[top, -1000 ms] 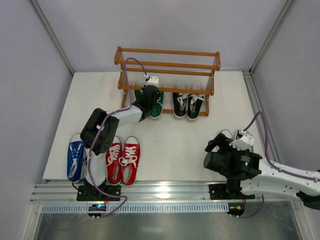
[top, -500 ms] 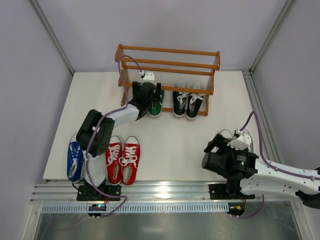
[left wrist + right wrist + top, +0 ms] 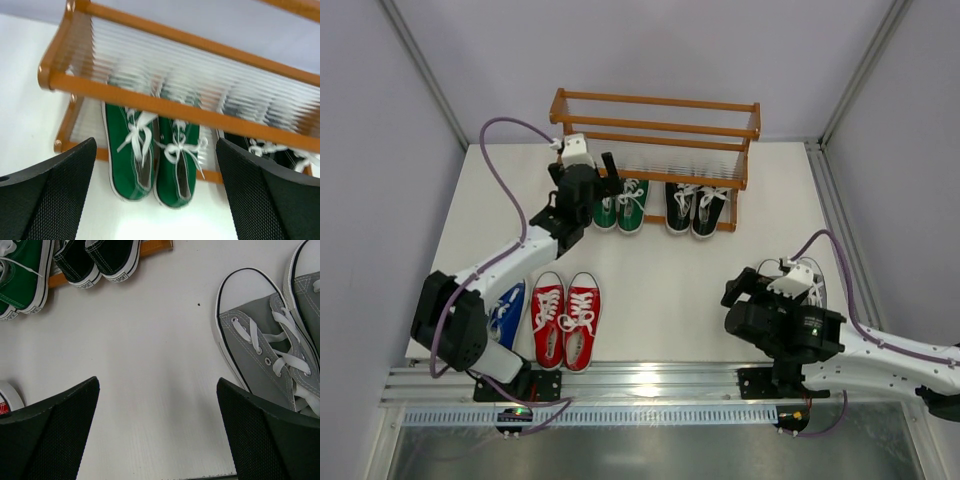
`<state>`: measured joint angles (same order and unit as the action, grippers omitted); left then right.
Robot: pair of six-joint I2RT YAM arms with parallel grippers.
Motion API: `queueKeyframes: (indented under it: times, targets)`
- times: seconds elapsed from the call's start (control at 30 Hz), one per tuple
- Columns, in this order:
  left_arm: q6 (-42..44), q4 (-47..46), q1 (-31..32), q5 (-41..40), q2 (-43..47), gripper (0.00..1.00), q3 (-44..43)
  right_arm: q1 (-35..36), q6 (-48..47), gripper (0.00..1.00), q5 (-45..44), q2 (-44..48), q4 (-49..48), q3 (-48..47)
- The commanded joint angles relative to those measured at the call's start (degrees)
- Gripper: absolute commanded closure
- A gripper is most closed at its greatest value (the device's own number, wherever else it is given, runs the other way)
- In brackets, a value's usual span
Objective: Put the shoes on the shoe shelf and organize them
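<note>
The shoe shelf (image 3: pixel 655 130) stands at the back of the table. A green pair (image 3: pixel 620 205) and a black pair (image 3: pixel 698 208) sit side by side on its lowest tier, heels toward me. My left gripper (image 3: pixel 592 170) hovers open just left of the green pair, holding nothing. In the left wrist view the green pair (image 3: pixel 152 155) lies under a shelf rail (image 3: pixel 175 107), beyond my left gripper (image 3: pixel 155 200). My right gripper (image 3: pixel 157 440) is open over bare table beside the grey pair (image 3: pixel 262 360). The red pair (image 3: pixel 567 318) and a blue shoe (image 3: pixel 505 310) rest at the front left.
The left arm's forearm crosses over the blue pair and hides most of it. White walls and metal frame posts (image 3: pixel 425 75) close in the table. A metal rail (image 3: pixel 640 385) runs along the near edge.
My left gripper has opened and let go of the green shoe on the lowest tier. It has drawn back to the left, and the arm swung left over the blue shoes. The right arm barely moved.
</note>
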<state>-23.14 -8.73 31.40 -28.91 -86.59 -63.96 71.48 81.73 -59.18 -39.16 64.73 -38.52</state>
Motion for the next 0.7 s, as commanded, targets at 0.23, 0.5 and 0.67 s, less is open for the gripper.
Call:
queueKeyframes:
  times: [0.23, 0.5, 0.67]
  targets:
    - [-10.2, 19.3, 3.4, 12.6, 13.1, 0.0, 9.5, -19.3, -25.0, 0.0, 19.6, 2.7, -11.5, 0.0]
    - [-14.7, 23.8, 5.9, 18.4, 23.6, 0.0, 17.2, -40.5, -39.7, 0.0, 39.2, -14.5, -17.1, -3.1]
    - [-16.7, 25.0, 9.1, 22.0, 26.4, 0.0, 18.7, -48.7, -41.3, 0.0, 31.0, -11.6, -9.3, -14.8]
